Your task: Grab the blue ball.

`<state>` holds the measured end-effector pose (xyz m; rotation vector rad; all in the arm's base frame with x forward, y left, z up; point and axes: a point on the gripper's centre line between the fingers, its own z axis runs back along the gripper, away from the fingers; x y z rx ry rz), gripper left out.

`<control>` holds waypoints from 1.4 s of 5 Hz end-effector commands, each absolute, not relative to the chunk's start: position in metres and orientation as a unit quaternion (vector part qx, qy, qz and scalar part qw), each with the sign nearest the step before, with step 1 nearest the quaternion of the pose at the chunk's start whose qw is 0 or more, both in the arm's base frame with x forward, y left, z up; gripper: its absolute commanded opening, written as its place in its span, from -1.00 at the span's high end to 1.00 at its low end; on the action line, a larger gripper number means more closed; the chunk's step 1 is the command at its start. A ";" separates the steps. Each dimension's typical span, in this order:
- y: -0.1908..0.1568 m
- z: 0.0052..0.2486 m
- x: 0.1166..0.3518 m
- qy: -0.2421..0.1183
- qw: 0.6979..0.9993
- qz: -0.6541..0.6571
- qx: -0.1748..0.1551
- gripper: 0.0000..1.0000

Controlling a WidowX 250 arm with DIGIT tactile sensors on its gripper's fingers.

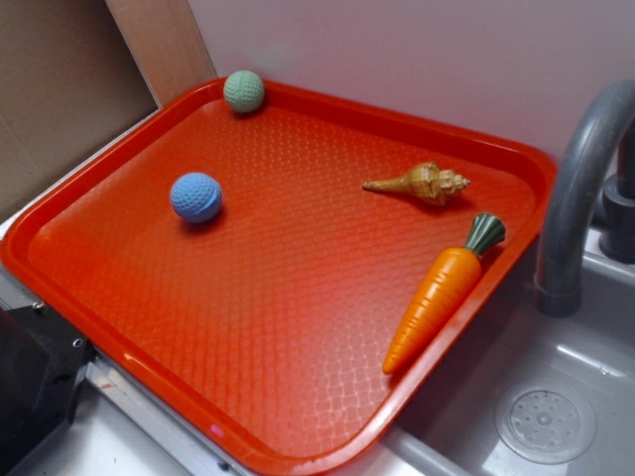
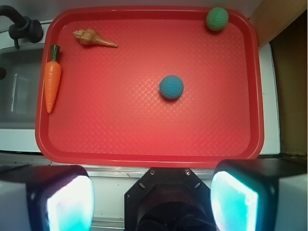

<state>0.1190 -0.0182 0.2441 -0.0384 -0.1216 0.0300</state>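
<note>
The blue ball (image 1: 196, 196) (image 2: 171, 87), dimpled and golf-ball sized, rests on the red tray (image 1: 248, 327) (image 2: 120, 134), left of centre in the exterior view. In the wrist view my gripper (image 2: 151, 199) hangs high above the tray's near edge. Its two fingers (image 2: 70, 202) stand wide apart with nothing between them. The ball lies well ahead of the fingers, apart from them. The gripper does not show in the exterior view.
A pale green dimpled ball (image 1: 244, 91) (image 2: 217, 19) sits in the tray's far corner. A tan seashell (image 1: 422, 183) (image 2: 91, 38) and an orange toy carrot (image 1: 442, 297) (image 2: 52, 79) lie near the sink side. A grey faucet (image 1: 580, 188) and sink basin (image 1: 546, 421) adjoin the tray.
</note>
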 end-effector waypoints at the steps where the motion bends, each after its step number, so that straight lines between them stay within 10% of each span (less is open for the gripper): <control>1: -0.018 0.244 0.119 -0.061 0.998 0.015 -0.019 -1.00; 2: 0.011 0.206 0.150 -0.038 0.995 0.087 0.026 -1.00; 4: 0.037 0.130 0.204 -0.062 0.997 0.036 0.003 -1.00; 7: 0.037 0.130 0.204 -0.062 0.997 0.036 0.003 -1.00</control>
